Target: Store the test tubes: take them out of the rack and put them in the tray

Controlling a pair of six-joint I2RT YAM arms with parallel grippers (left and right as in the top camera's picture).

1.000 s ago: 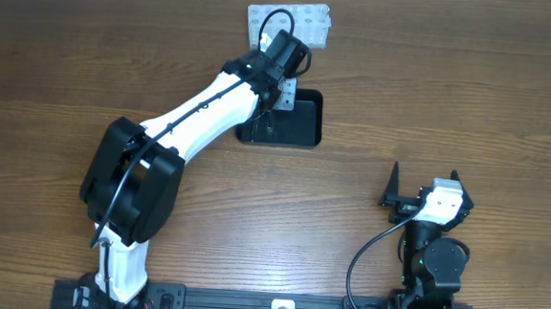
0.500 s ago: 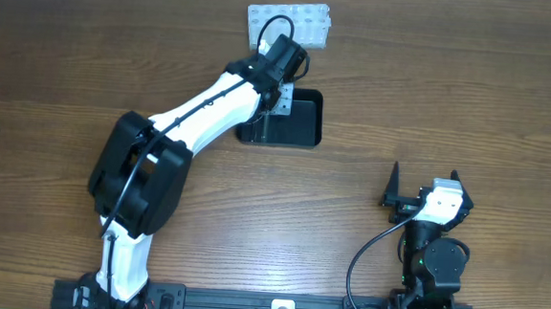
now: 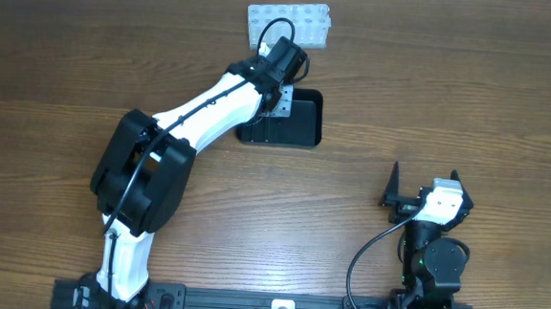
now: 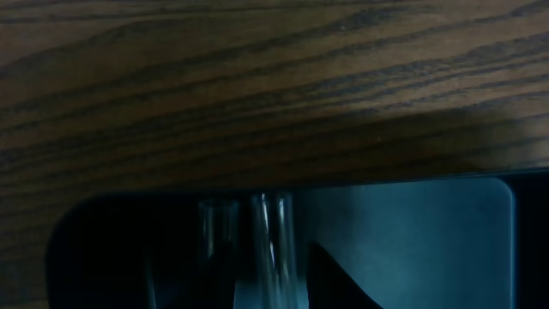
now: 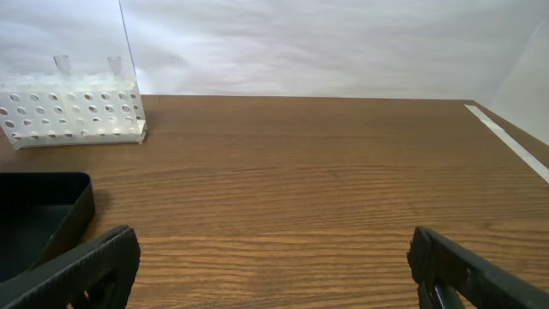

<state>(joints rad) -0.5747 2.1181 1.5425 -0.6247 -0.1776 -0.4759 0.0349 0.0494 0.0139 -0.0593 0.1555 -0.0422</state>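
here the left gripper [image 3: 277, 105] hangs low over the black tray [image 3: 307, 135], and a clear test tube [image 4: 274, 245] runs out from it above the tray floor. whether the gripper is clamping that tube or only sits over it, i cannot tell. a second tube [image 4: 217, 236] shows just beside the first, parallel to it. just beyond the tray, toward the far side of the counter [image 3: 452, 89], sits the white rack [image 5: 73, 116] with two tubes [image 5: 62, 64] standing in it. the right gripper [image 3: 424, 186] rests wide open at the near right, well apart from all this.

the step in hand looks like laying a tube down in the tray. glass rolls and chips, so it is best lowered until it touches the floor and released slowly alongside its neighbour – not across it. then the gripper should lift straight up, clear of the tray wall, before heading to the rack.
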